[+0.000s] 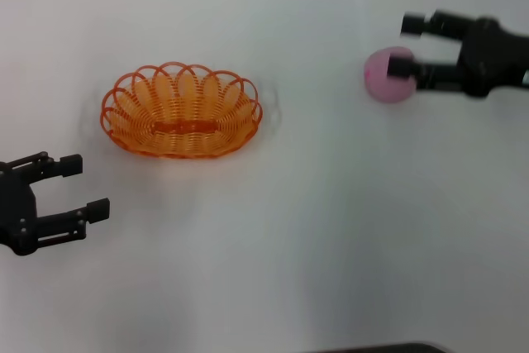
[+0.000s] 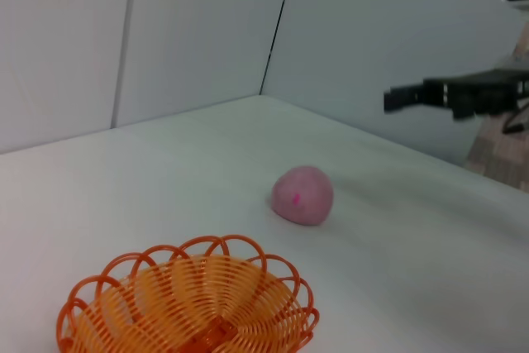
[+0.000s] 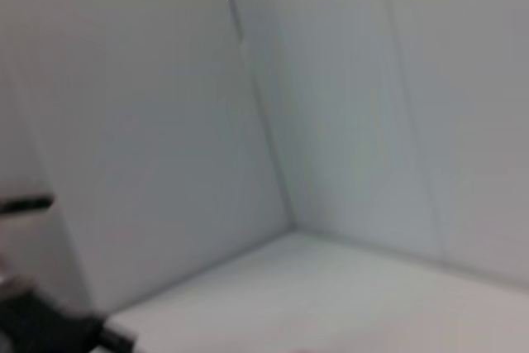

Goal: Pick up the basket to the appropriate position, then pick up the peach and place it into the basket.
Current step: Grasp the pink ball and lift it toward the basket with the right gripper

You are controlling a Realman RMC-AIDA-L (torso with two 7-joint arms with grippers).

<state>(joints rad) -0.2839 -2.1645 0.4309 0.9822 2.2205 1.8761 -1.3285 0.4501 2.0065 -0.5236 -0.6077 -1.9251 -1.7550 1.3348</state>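
Your right gripper [image 1: 411, 45] is reaching in level above the table [image 1: 331, 229], fingers spread wide, with the peach [image 1: 385, 77] lying under its nearer finger. Your left gripper [image 1: 81, 188] is waiting with fingers apart, just short of the basket [image 1: 181, 112], whose long axis is running along its reach.

A plain white table [image 1: 273, 254] is seen filling the head view. Pale grey walls [image 2: 190, 31] are seen beyond it in the left wrist view, joined at a corner marked by a dark seam [image 2: 279, 22]. The same kind of wall [image 3: 149, 138] and table edge are shown, blurred, in the right wrist view.
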